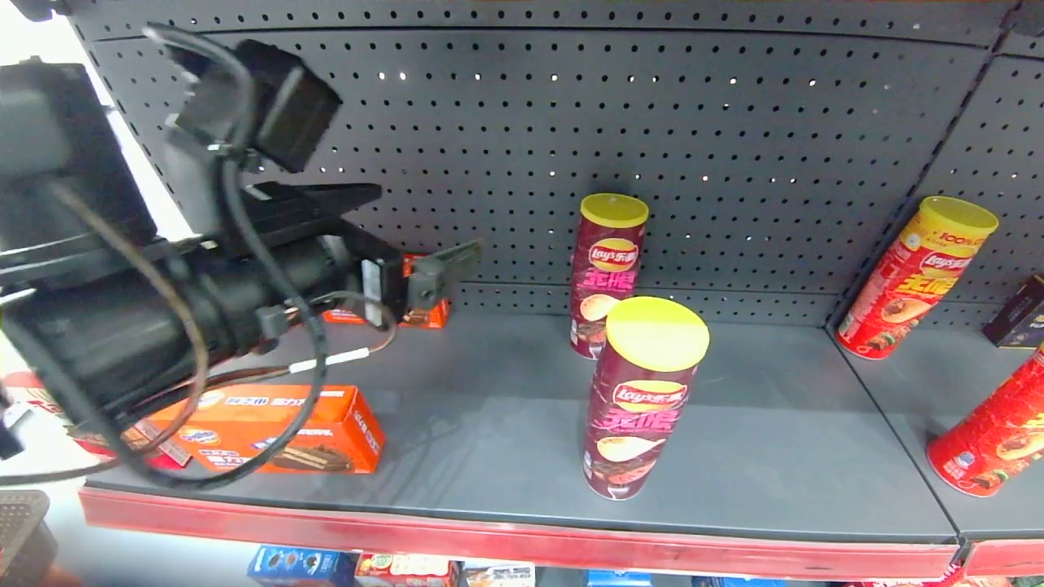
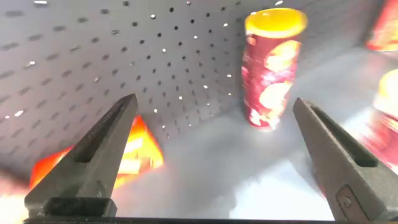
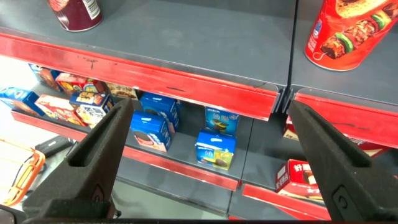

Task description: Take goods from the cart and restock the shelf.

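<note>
While left gripper point(image 2: 214, 101), right gripper point(image 3: 208, 104) gape empty | orange box point(image 1: 277, 428) flat at shelf point(image 1: 489, 440) front

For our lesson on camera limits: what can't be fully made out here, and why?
Head view: back orange box, mostly hidden behind the left arm.
Head view: lower red can, cut off by the right edge.
Left wrist view: orange box, blurred to a glow.
Right wrist view: maroon can, cut off by the top edge.
</note>
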Robot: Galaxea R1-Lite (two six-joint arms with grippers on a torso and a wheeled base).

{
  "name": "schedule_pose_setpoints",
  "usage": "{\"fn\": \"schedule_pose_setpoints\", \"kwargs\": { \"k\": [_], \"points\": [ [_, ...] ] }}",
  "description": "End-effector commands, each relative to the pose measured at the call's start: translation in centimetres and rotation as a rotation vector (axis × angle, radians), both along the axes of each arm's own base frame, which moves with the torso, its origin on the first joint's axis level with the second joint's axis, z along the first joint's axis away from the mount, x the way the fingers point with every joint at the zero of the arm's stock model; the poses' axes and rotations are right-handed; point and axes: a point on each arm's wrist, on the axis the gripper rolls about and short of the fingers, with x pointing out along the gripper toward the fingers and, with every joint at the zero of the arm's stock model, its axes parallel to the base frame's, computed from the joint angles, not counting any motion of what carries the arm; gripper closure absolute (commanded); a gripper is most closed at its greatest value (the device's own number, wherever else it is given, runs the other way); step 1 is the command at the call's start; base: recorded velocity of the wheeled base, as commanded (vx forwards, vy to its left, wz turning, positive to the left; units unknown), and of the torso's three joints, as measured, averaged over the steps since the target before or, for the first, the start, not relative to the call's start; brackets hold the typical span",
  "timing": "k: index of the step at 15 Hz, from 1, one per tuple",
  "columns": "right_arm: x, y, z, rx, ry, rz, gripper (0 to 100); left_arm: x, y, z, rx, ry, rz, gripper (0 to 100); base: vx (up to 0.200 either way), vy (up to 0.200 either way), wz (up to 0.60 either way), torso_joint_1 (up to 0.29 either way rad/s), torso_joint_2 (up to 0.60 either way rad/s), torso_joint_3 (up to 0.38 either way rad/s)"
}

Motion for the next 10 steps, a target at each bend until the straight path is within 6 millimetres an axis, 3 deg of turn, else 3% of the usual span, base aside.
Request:
{"fn": "schedule_pose_setpoints", "kwargs": {
  "k": [1, 3, 5, 7, 10],
  "points": [
    [0.0, 0.0, 0.0, -0.001, 0.001, 0.001, 0, -9.3, 5.9, -0.2, -0.090, -0.087, -0.013, 0, 0.000, 0.000, 0.00, 0.000, 0.00, 0.000],
    [0.0, 0.0, 0.0, -0.001, 0.001, 0.001, 0, -13.9, 10.3, -3.7, -0.149, -0.099, 0.105, 0, 0.000, 0.000, 0.00, 0.000, 0.00, 0.000],
    [0.0, 0.0, 0.0, -0.001, 0.001, 0.001, 0, -17.2, 12.6, -7.8, -0.153, -0.137, 0.242, 0, 0.000, 0.000, 0.00, 0.000, 0.00, 0.000],
    [0.0, 0.0, 0.0, -0.001, 0.001, 0.001, 0, -19.6, 13.2, -12.3, -0.156, -0.147, 0.345, 0, 0.000, 0.000, 0.00, 0.000, 0.00, 0.000],
    [0.0, 0.0, 0.0, 0.000, -0.001, 0.001, 0, -21.9, 12.7, -16.2, -0.183, -0.139, 0.361, 0, 0.000, 0.000, 0.00, 0.000, 0.00, 0.000]
  ]
}}
